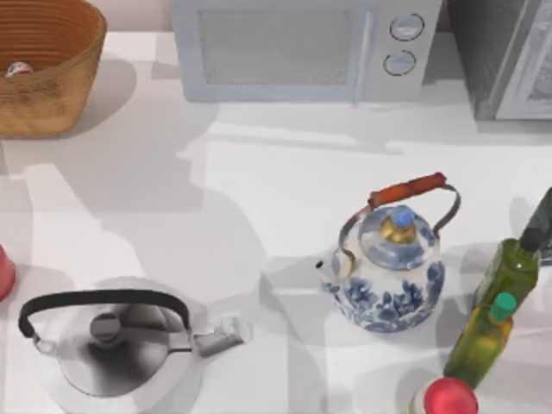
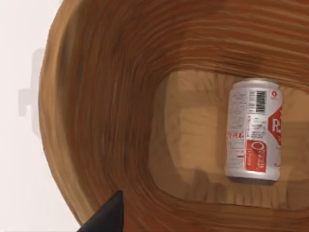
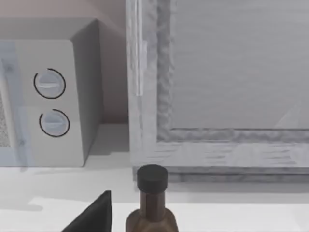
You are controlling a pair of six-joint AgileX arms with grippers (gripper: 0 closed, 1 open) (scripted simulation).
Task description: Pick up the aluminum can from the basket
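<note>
My left pincer point(image 2: 107, 217) hangs over the basket point(image 2: 96, 121); I cannot tell whether it is open. The can point(image 2: 253, 130) lies on its side on the basket floor, seemingly untouched. Reaching and lifting remain.

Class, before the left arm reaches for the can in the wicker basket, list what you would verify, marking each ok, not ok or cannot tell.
1. Small red-and-white aluminum can sits inside the round orange-brown woven basket: ok.
2. Can position: lying on its side on the basket floor, nothing on top of it: ok.
3. Left wrist camera looks down into the basket, a dark fingertip at the near wall: ok.
4. Left gripper fingers open: cannot tell.
5. Can already gripped: not ok.
6. Basket stands at the table's far left, apart from the grey steel kettle: ok.
</note>
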